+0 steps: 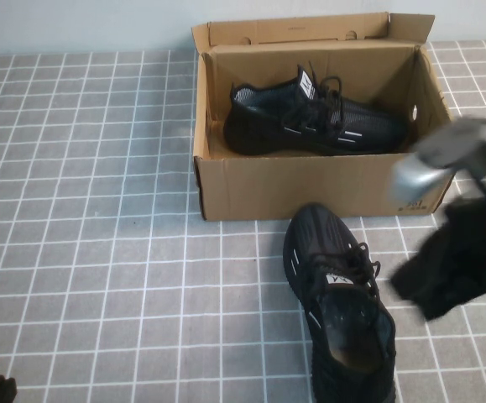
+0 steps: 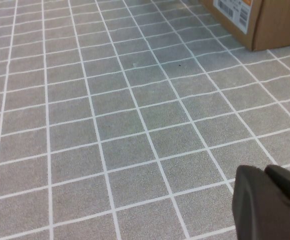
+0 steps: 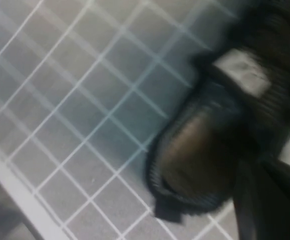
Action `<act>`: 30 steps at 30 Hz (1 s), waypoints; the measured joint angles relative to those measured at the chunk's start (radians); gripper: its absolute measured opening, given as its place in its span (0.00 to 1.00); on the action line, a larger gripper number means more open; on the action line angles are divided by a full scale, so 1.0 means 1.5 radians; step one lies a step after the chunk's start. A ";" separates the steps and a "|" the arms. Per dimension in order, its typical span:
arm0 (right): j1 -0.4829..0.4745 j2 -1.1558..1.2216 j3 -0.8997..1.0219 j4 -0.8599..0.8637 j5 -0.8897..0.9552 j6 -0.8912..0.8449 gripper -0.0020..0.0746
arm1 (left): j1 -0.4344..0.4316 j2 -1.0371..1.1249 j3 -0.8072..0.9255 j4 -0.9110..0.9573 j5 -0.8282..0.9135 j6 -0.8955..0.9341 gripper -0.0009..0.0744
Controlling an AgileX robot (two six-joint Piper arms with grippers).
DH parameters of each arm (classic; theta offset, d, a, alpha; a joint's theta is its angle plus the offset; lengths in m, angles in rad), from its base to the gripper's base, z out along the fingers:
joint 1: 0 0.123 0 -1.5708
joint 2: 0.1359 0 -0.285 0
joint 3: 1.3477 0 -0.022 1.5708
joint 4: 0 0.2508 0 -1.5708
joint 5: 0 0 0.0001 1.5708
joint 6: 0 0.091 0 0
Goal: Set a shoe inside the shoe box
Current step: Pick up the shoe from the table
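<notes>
Standing upright inside the shoe box (image 1: pixel 310 186), one black sneaker (image 1: pixel 314 122) rests with its side toward the near wall and its white tongue tag up, toe toward the robot's right. The box is open, its flap lid standing upright at the back, and it sits at the far middle of the desk (image 1: pixel 83 210), which is covered in a grey grid of small squares with white lines. Just in front of the box's near wall, the shoe (image 1: pixel 339 306) stands upright on the desk, toe pointing toward the box and nearly touching it, heel toward the robot, laces and white tag showing on top. The right gripper (image 1: pixel 444 269) hangs blurred just to the right of this shoe, near the box's front right corner, with a pale grey part of the arm above it; its jaws are pressed together and hold nothing that can be made out. In the right wrist view the shoe's open collar (image 3: pixel 200 160) and white tag fill the picture beside the gridded surface. The left gripper (image 2: pixel 271 200) sits low over bare desk at the near left, well apart from both shoes, jaws pressed together and empty, with a labelled corner of the box visible far off.
</notes>
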 joint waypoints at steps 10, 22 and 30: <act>0.138 0.088 -0.098 -0.045 -0.001 -0.232 0.32 | 0.000 0.000 0.000 0.000 0.001 0.000 0.01; 0.138 0.190 -0.102 -0.173 -0.064 -0.309 0.56 | 0.000 0.000 0.000 0.000 0.001 0.000 0.01; 0.137 0.237 -0.102 -0.192 -0.123 -0.309 0.56 | 0.000 0.000 0.000 0.001 0.001 0.000 0.01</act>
